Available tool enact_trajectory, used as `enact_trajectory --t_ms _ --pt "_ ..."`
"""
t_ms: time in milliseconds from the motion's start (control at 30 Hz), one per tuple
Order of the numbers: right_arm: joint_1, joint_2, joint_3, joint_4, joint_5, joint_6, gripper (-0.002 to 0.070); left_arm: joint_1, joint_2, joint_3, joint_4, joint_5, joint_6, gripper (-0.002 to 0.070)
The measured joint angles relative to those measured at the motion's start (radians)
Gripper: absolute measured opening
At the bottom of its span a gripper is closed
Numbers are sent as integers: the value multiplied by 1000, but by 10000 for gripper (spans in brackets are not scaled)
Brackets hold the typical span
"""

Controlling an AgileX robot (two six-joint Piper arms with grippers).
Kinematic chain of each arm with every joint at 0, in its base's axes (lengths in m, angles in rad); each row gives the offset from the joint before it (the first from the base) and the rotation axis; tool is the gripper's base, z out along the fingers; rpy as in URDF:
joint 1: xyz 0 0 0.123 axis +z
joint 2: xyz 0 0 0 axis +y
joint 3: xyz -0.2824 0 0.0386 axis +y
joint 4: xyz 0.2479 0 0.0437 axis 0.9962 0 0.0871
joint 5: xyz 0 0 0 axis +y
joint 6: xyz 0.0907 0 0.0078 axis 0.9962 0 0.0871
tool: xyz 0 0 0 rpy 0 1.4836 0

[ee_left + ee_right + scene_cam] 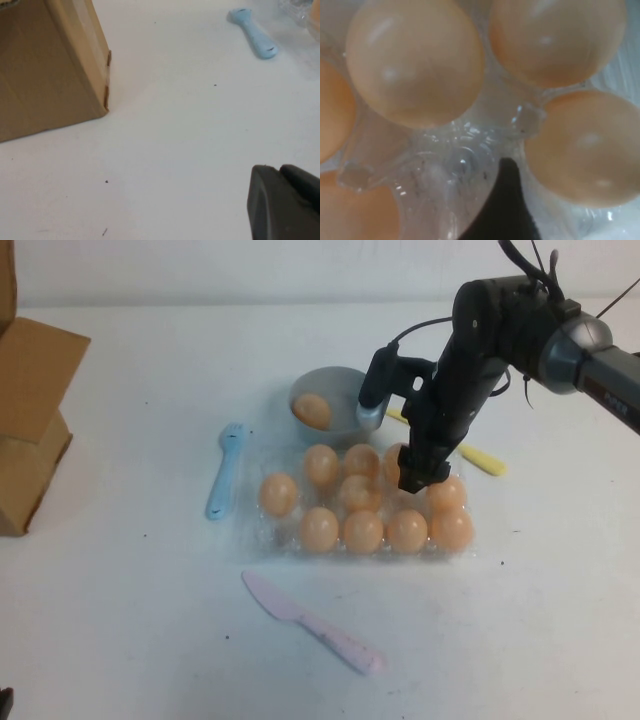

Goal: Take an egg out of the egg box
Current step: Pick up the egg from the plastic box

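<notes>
Progress: I see one egg (311, 411) already in the bowl (335, 386). My right pincer (418, 478), released and empty, stands down in the egg box (278, 541) over a vacant cup; left pincer (284, 204) parked, state undeterminable.

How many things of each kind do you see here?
Eggs: 11, one in the bowl
Cutlery: 3, fork, knife, yellow utensil
Containers: 3, egg box, bowl, cardboard box
Grippers: 2, right gripper above egg box, left gripper by cardboard box
Total: 19
</notes>
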Motion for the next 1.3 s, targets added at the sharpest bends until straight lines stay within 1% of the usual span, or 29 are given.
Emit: enact_trajectory --t_ms 200,333,500,633,867,1167,1300 --pt "0 0 -9 -2 0 -46 518 0 0 0 0 0 0 -3" --pt "0 0 -68 -4 4 -50 518 0 0 0 0 0 0 -3" --pt "-1 0 -116 70 18 -92 513 0 0 0 0 0 0 -3" --pt "-1 0 -120 113 48 -144 488 0 0 0 0 0 0 -3" --pt "-11 0 -120 108 73 -156 454 0 0 0 0 0 0 -3" --pt "-28 0 -120 111 82 -158 452 0 0 0 0 0 0 -3" --pt "-37 0 -120 142 82 -159 452 0 0 0 0 0 0 -3"
